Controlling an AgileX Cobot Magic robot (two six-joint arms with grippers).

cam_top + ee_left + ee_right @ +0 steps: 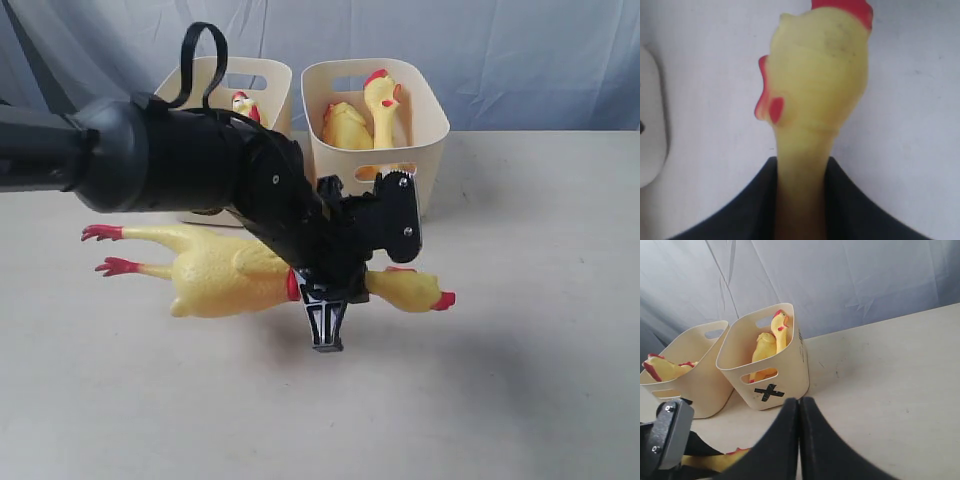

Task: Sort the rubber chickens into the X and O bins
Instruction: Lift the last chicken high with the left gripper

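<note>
Count four long-necked yellow rubber chickens and two cream plastic tubs: biggest one pinched at the neck by the left gripper out front, looks like two in the X tub, one in the other tub, plus a right gripper pressed together.

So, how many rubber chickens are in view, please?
4: one large chicken in the left gripper, two chickens in the X bin, one chicken in the other bin; more may be hidden.
</note>
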